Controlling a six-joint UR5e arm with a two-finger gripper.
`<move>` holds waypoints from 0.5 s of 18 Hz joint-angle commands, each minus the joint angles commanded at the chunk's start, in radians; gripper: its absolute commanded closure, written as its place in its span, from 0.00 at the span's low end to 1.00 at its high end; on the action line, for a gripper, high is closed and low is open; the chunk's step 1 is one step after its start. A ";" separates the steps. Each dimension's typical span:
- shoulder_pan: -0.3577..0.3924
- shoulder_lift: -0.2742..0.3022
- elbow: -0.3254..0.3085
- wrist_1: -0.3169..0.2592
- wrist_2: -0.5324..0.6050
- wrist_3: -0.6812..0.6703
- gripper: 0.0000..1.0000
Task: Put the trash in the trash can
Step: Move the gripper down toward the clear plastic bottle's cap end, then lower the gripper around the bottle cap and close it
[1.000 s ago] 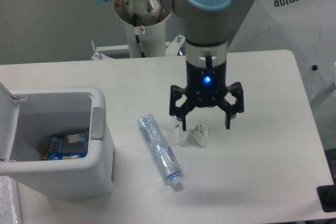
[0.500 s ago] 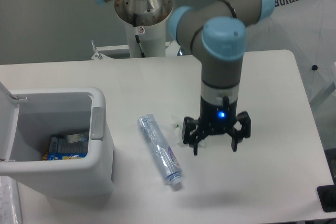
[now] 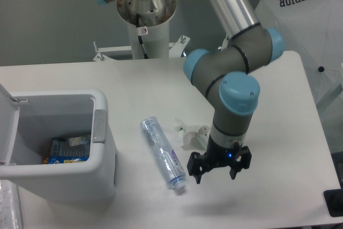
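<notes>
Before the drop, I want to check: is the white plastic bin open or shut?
Open: the white plastic bin shows its inside, its lid swung aside.

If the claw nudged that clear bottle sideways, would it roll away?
Probably not far: the bottle looks flattened, lying on its side on the table. It seems empty, so likely light, and may slide or crumple rather than roll.

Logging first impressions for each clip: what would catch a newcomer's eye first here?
The grey and blue arm sweeps down from the top, its open gripper low over the table's front right. Just left of it lie a flattened bottle and a white wad. At far left the bin stands open with a blue package inside.
</notes>
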 joint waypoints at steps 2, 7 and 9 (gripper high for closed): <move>-0.015 -0.012 -0.001 -0.002 0.012 -0.003 0.00; -0.057 -0.026 0.002 0.000 0.068 -0.057 0.00; -0.063 -0.040 0.015 0.000 0.068 -0.098 0.00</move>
